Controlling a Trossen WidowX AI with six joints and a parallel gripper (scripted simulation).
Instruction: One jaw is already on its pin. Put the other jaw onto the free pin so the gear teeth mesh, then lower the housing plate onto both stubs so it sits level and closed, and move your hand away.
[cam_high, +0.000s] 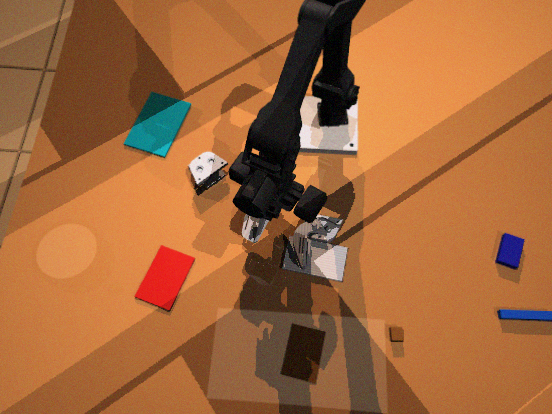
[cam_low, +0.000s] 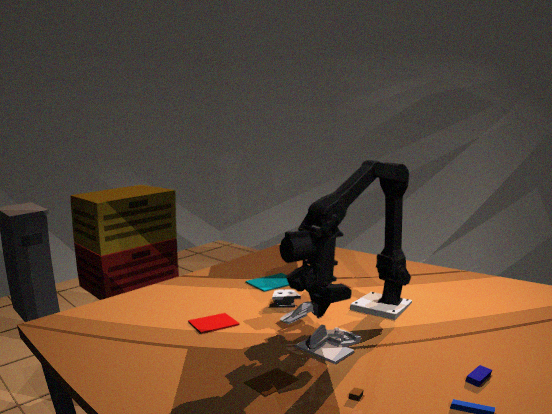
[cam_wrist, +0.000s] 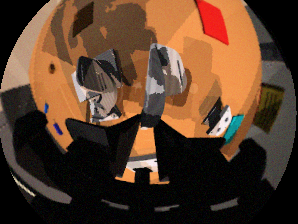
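Observation:
My gripper (cam_high: 258, 216) (cam_low: 316, 308) (cam_wrist: 147, 118) is shut on the loose grey jaw (cam_high: 252, 232) (cam_low: 297, 313) (cam_wrist: 155, 82). The jaw hangs from the fingertips above the table, left of the base in the top view. The base (cam_high: 334, 263) (cam_low: 334, 354) (cam_wrist: 78, 89) lies flat with the other grey jaw (cam_low: 318, 336) (cam_wrist: 97, 77) on it. The base's pins, and whether teeth touch, cannot be made out. The white housing plate (cam_high: 205, 167) (cam_low: 286, 293) (cam_wrist: 224, 120) has two round holes and stands apart, left of the gripper in the top view, with a dark part beneath it.
A red sheet (cam_high: 165, 278) (cam_low: 214, 322) and a teal sheet (cam_high: 158, 124) (cam_low: 269, 282) lie left of the arm. A brown patch (cam_high: 303, 353), a small brown block (cam_high: 396, 334), a dark blue block (cam_high: 510, 251) and a blue bar (cam_high: 526, 315) lie farther out.

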